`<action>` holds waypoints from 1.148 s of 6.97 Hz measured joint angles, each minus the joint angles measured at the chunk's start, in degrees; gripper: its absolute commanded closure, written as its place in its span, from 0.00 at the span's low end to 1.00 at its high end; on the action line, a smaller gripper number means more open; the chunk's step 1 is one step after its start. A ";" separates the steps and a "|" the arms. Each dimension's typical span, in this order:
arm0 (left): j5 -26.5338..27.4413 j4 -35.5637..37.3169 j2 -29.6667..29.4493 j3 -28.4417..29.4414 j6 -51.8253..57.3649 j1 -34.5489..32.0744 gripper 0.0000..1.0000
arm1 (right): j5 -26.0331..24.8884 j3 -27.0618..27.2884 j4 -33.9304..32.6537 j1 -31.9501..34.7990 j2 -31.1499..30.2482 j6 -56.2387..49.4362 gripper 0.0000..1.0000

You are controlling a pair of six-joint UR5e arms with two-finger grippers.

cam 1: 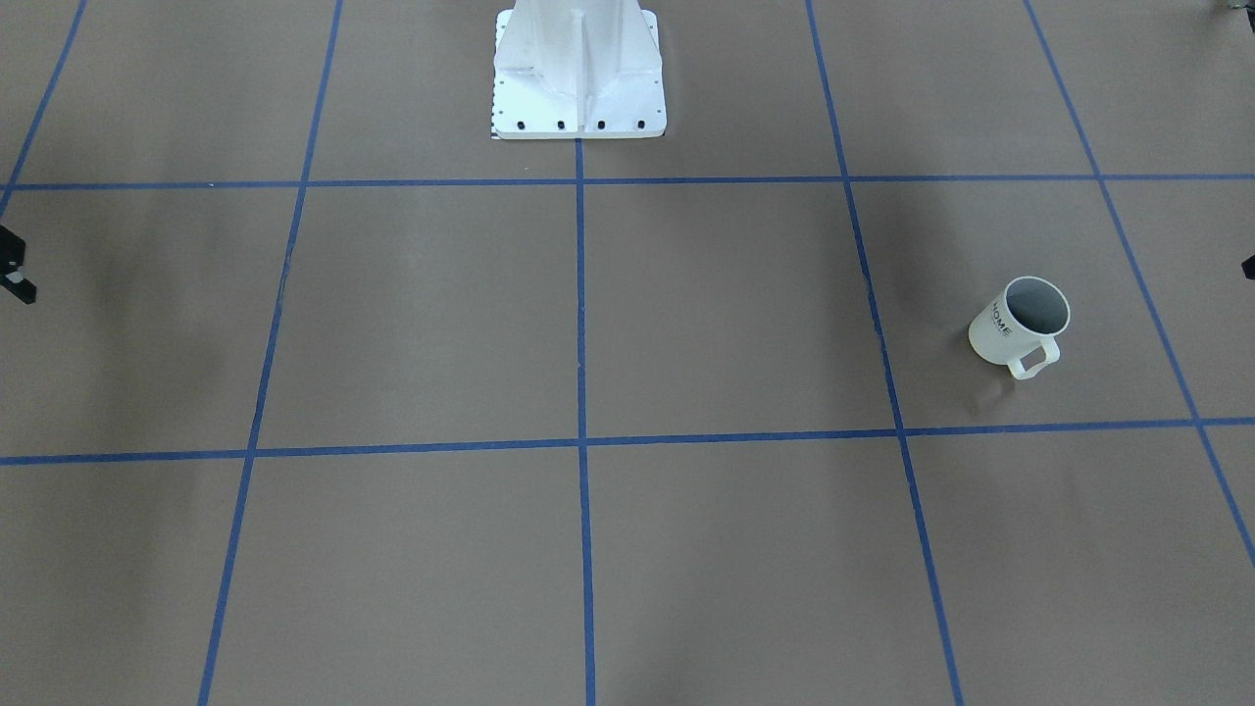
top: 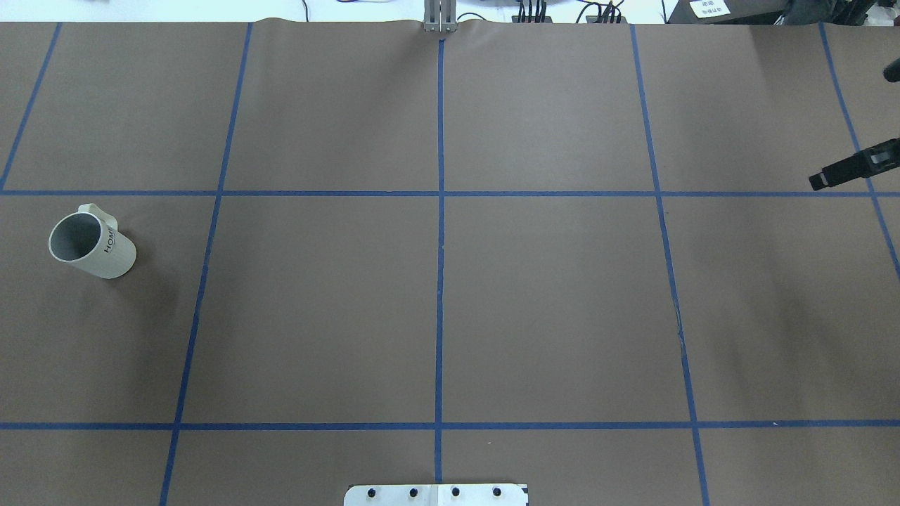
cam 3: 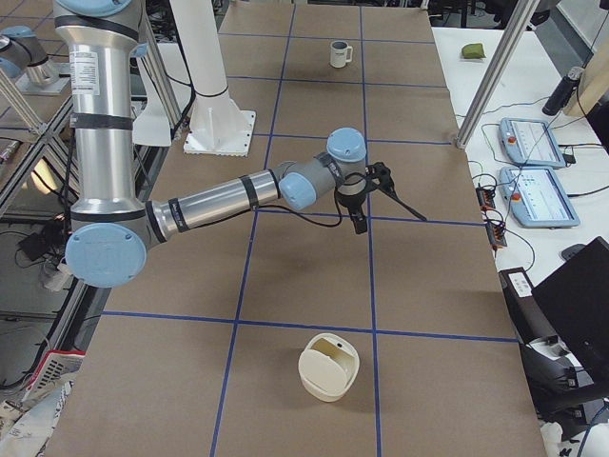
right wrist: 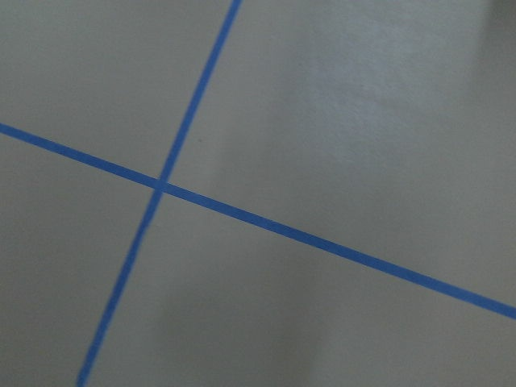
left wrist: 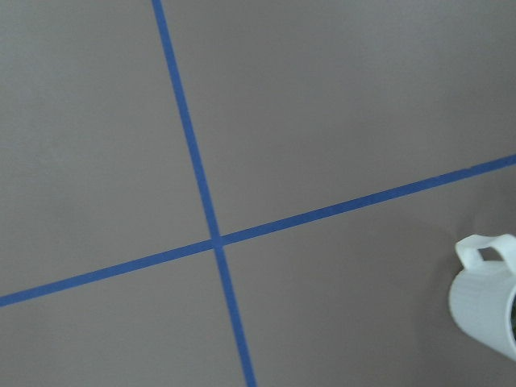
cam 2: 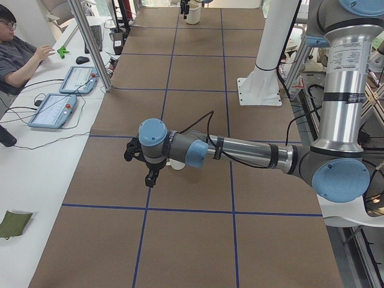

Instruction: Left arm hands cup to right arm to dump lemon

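Cup upright on table, near left gripper, whose opening I cannot tell; right gripper well apart, fingers spread wide, empty.

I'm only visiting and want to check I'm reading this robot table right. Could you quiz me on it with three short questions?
1. True or false: the mug lies on its side on the table.
2. Which word is printed on the mug? A) HOME B) LOVE C) CAFE
3. Fill in: the mug stands on the robot's ____ side of the table.

Key: 1. False, it stands upright with its opening up. 2. A. 3. left.
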 measured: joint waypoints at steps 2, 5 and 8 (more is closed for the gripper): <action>-1.77 -2.63 -0.07 0.31 -5.33 5.59 0.00 | -0.96 1.20 0.02 -6.18 6.35 8.84 0.01; 6.31 -11.50 -0.10 0.19 -27.57 14.91 0.00 | -7.07 3.17 -0.06 -13.57 9.47 14.63 0.01; 10.83 -14.62 0.44 0.43 -33.81 19.55 0.60 | -8.02 3.08 -0.08 -14.50 9.69 14.96 0.01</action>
